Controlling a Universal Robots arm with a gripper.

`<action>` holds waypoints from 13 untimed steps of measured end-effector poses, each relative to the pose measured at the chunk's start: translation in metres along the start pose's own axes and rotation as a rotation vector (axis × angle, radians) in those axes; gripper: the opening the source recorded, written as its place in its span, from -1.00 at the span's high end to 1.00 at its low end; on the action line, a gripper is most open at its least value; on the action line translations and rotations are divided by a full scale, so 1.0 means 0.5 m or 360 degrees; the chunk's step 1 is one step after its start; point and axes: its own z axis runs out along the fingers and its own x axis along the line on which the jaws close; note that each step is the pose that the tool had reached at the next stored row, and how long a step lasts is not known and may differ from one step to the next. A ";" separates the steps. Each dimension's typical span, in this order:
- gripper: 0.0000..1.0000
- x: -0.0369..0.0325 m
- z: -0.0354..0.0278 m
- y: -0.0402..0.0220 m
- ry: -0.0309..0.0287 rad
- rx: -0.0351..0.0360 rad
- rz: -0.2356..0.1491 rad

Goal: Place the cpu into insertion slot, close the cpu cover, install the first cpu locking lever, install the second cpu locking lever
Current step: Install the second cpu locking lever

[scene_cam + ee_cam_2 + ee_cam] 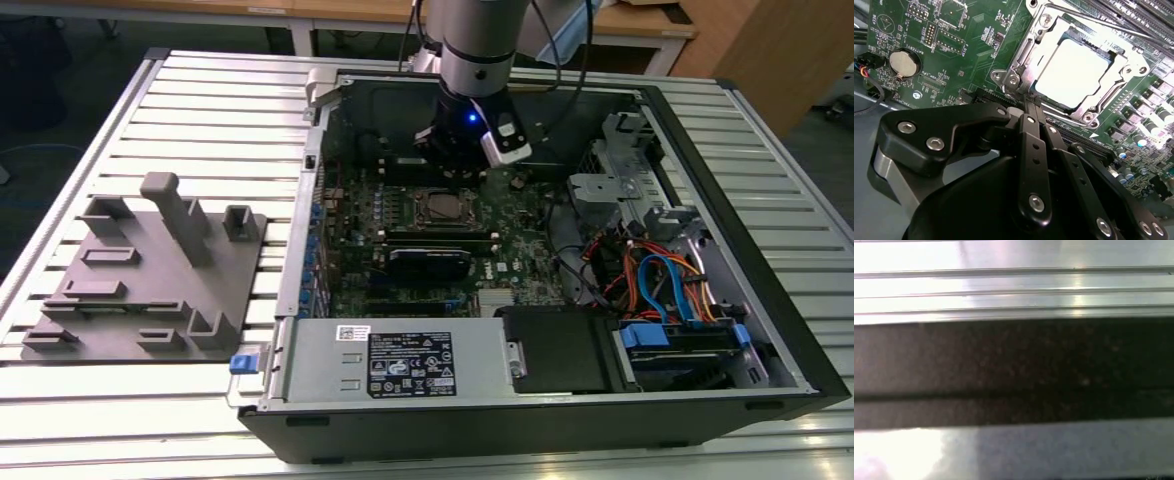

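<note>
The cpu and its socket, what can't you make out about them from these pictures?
- Exterior view: the cover is too small to tell latched from loose.
- Second wrist view: glare whitens the cpu, so its surface is unreadable; the gripper blocks the socket's near edge, and whether a lever is hooked there.
- First wrist view: blurred metal ribs and a dark band, nothing of the socket.

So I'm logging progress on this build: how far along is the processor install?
Done: the square silver-topped cpu sits in the insertion slot, with the thin silver metal cpu cover frame closed down around it. In hand: the black gripper holds nothing; its tips are together at the cover's hinged edge, near a thin metal lever rod along the socket. Left: whether either locking lever is latched cannot be told here.
</note>
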 end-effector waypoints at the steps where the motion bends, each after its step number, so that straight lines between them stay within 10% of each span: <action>1: 0.80 0.000 0.000 0.000 0.00000 0.0000 0.0000; 13: 0.80 0.000 -0.004 -0.009 0.00000 0.0001 0.0000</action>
